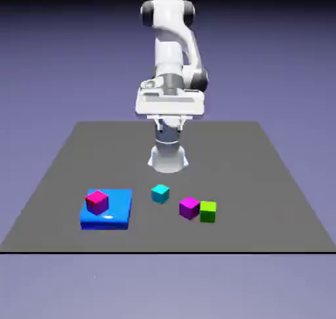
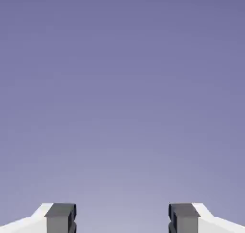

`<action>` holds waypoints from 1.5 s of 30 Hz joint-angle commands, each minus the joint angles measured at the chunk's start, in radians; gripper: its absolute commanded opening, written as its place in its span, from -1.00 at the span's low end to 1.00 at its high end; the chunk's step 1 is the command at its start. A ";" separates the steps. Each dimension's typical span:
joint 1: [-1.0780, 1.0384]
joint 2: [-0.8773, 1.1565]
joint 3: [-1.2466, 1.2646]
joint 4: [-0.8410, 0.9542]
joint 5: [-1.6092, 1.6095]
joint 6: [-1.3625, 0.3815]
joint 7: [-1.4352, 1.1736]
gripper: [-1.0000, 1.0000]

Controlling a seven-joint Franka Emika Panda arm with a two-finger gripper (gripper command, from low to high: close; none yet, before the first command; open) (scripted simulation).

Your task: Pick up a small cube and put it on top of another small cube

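Tabletop: I have a dark grey table (image 1: 230, 153) against a plain blue-violet backdrop; everything I could lift lies in its front half, toward the edge nearest the camera.
Claw: the gripper (image 1: 170, 125) is apart with nothing between its tips, high over the table. The hand view shows me only backdrop, so I judge the hand is aimed outward and must tip down before I can line anything up.
Blue slab: the block (image 1: 119, 209) lies flat by the table's front-left corner, in the exterior view's sense, and raises what sits on it.
Red cube: it (image 1: 98, 203) rests on the slab, toward the slab's left edge and turned against its sides; I'd have to match that turn to grip it squarely.
Cyan cube: it (image 1: 160, 193) sits alone on the table, farther from the front edge than the purple and green ones. That room around it should suit either a grasp or a landing.
Purple and green cubes: the purple (image 1: 189, 208) and the green (image 1: 208, 212) are side by side right of the table's middle; I can't tell whether they touch. A finger going between them could knock one.
Job: no cube is stacked on another, and the task doesn't tell me which to lift. I judge this the start: pick one, then approach from above.
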 commanded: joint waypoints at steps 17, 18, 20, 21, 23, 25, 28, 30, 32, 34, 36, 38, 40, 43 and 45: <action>0.076 0.616 0.299 0.300 -0.469 -0.616 -0.218 0.00; 0.080 0.652 0.317 0.317 -0.497 -0.653 -0.231 0.00; 0.089 0.725 0.352 0.353 -0.552 -0.725 -0.256 0.00; 0.094 0.761 0.370 0.370 -0.580 -0.761 -0.269 0.00; 0.103 0.833 0.405 0.405 -0.635 -0.834 -0.294 0.00; 0.103 0.836 0.406 0.407 -0.637 -0.837 -0.295 0.00; 0.110 0.945 0.340 0.401 -0.755 -0.748 -0.216 0.00; 0.112 0.978 0.319 0.399 -0.791 -0.721 -0.192 -1.00; 0.110 0.942 0.341 0.401 -0.752 -0.751 -0.218 -1.00; 0.105 0.870 0.386 0.405 -0.673 -0.810 -0.271 -1.00; 0.100 0.797 0.377 0.372 -0.616 -0.836 -0.299 -1.00; 0.095 0.725 0.322 0.307 -0.578 -0.835 -0.305 -1.00; 0.090 0.652 0.268 0.241 -0.540 -0.833 -0.312 -1.00; 0.082 0.543 0.186 0.144 -0.482 -0.831 -0.321 -1.00; 0.077 0.471 0.131 0.078 -0.444 -0.830 -0.327 -1.00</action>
